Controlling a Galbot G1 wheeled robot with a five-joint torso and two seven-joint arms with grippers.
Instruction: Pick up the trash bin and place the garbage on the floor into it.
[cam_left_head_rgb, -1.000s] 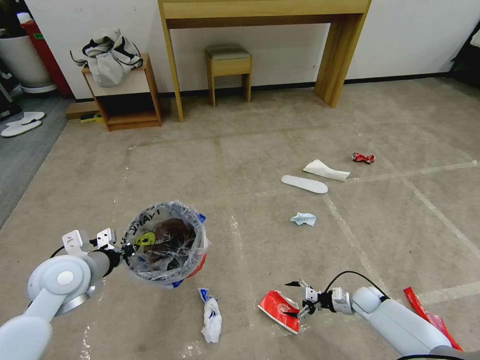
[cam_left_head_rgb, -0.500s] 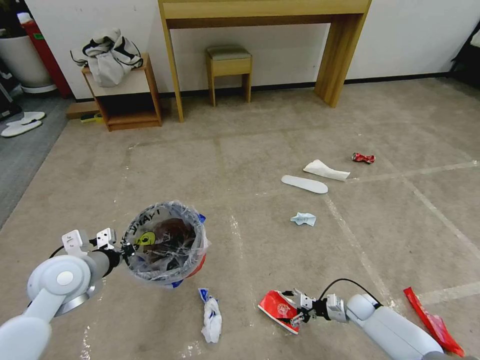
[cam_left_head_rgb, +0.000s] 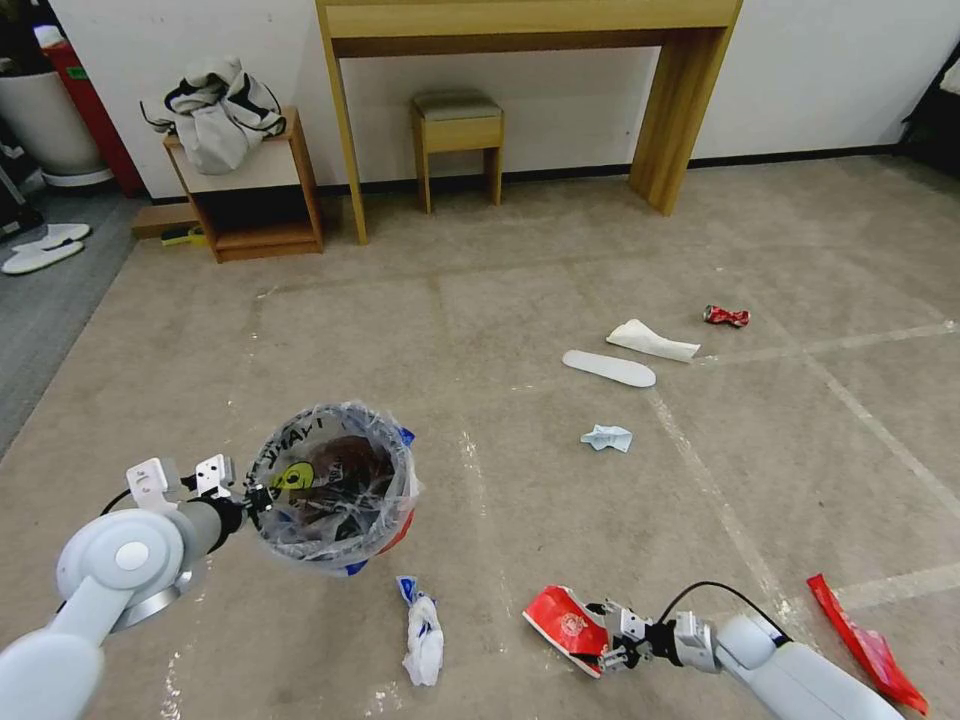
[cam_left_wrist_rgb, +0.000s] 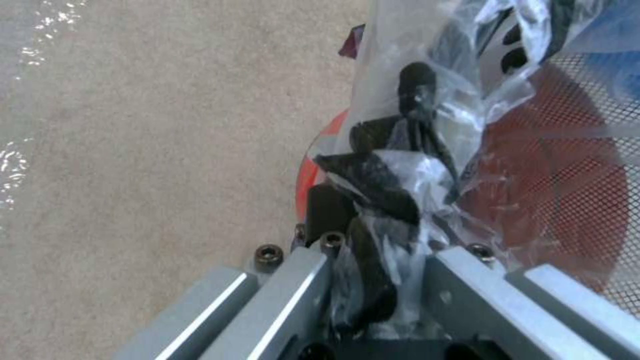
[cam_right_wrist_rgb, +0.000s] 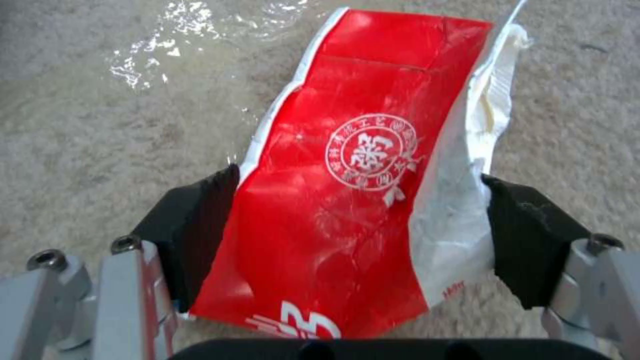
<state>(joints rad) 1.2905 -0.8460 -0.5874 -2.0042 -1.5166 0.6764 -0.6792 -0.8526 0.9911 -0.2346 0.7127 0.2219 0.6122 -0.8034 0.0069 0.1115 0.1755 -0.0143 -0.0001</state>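
Note:
The red trash bin (cam_left_head_rgb: 330, 480), lined with a clear printed bag, hangs just above the beige floor (cam_left_head_rgb: 500, 330) at my left. My left gripper (cam_left_head_rgb: 255, 497) is shut on its rim and bag (cam_left_wrist_rgb: 567, 190). At the lower right, my right gripper (cam_left_head_rgb: 603, 648) is low over the carpet, and its black pads (cam_right_wrist_rgb: 200, 225) press both long edges of the red-and-white carton (cam_right_wrist_rgb: 347, 150). More garbage lies around: a white-blue wrapper (cam_left_head_rgb: 422, 630), a small tissue (cam_left_head_rgb: 607, 437), a flat white slipper (cam_left_head_rgb: 608, 368), a white wad (cam_left_head_rgb: 652, 340), a red can (cam_left_head_rgb: 726, 316) and a red wrapper (cam_left_head_rgb: 865, 640).
A wooden desk (cam_left_head_rgb: 690, 110) with a stool (cam_left_head_rgb: 457, 125) under it stands at the back wall. Left of them is a low shelf (cam_left_head_rgb: 255, 200) carrying a bag. A white planter pot (cam_left_head_rgb: 45, 120) and a grey carpet strip (cam_left_head_rgb: 50, 290) are at the far left.
My right gripper has sunk towards the carpet and slid onto the carton, its fingers closing from open onto the carton's edges. The carton has shifted slightly. The left arm and bin stay put.

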